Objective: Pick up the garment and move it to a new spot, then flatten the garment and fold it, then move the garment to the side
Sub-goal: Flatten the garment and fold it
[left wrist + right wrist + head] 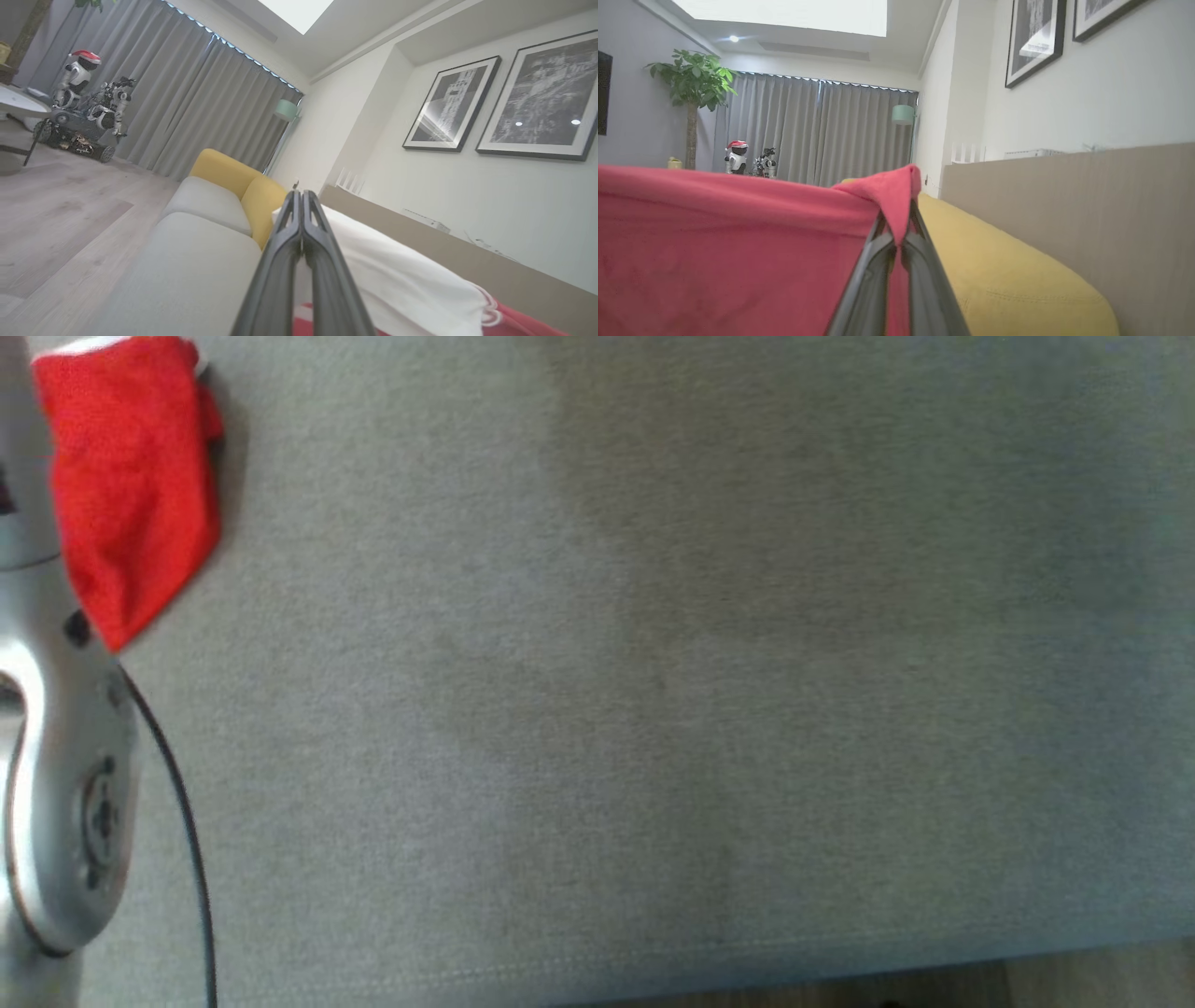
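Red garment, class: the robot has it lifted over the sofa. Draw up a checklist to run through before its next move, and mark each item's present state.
1. Right gripper grips the red garment: ok, cloth drapes over its shut fingertips.
2. Left gripper grips the garment: cannot tell. Its fingers are pressed together, and white and red cloth lies just beyond them.
3. Room on the grey cushion to set it down: ok, bare fabric spreads across the head view.
4. Garment spread flat: not ok, it hangs bunched at the head view's upper left.
5. Black cable away from the garment: not ok, its upper end runs close under the cloth's lower corner.
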Robot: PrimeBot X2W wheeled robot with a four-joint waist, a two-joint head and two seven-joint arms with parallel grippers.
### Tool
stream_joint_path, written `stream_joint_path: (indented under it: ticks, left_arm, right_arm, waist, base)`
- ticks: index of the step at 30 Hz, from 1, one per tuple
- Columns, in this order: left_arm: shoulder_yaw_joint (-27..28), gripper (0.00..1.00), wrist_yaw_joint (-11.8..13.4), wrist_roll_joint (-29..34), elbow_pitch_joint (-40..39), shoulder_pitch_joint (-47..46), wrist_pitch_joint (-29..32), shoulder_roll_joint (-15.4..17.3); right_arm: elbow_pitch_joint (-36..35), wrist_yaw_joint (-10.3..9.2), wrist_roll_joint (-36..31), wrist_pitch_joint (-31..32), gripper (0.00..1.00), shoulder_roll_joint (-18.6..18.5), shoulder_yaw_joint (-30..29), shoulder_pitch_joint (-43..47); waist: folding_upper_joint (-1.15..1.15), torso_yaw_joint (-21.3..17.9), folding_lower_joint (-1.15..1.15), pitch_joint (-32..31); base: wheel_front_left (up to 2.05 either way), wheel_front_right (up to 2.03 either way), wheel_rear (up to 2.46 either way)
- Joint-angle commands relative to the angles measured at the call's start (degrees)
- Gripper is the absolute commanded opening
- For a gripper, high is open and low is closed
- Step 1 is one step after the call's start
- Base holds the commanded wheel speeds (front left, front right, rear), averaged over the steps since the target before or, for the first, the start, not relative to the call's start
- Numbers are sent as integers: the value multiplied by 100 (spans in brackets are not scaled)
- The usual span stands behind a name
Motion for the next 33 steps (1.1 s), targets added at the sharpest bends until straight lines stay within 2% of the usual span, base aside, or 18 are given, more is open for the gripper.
stream_joint_path:
  ticks: [1, 6, 12, 18, 24, 28, 33]
  left_arm:
    - [80, 0, -45, 44, -50, -215, -95, 244]
    - [-75, 0, -316, 134, 506, 83, -389, 259]
    - [-297, 0, -575, 210, 1040, 950, -643, 290]
    - [-646, 0, -751, 241, 1451, 2135, -636, 385]
    - [-903, 0, -818, -48, 1572, 3157, -307, 530]
    - [-1188, 0, -823, -403, 1281, 3848, -2, 719]
    - [-1548, 0, -825, -1023, 615, 4608, 509, 921]
  right_arm:
    - [51, 11, 32, -94, 0, 99, -155, -144]
    - [958, 11, 206, -359, 0, 344, -103, 221]
    - [1614, 11, 611, -471, 0, 526, 583, 1137]
    - [1878, 11, 1176, -382, 0, 384, 1430, 2163]
    - [1804, 11, 1559, -219, 0, 145, 2208, 2854]
    - [1647, 11, 1875, 20, 0, -54, 2818, 3338]
    - [1440, 11, 2170, 133, 0, -488, 3475, 3790]
  waist:
    - [0, 113, -1, 130]
    - [0, 159, -1, 222]
    - [0, 242, -1, 113]
    - [0, 336, -1, -252]
    - [0, 348, -1, -694]
    - [0, 357, -1, -1020]
    - [0, 396, -1, -1350]
  base:
    - [0, 0, 0]
    - [0, 0, 0]
    - [0, 0, 0]
    - [0, 0, 0]
    - [0, 0, 0]
    - [0, 0, 0]
    - [0, 0, 0]
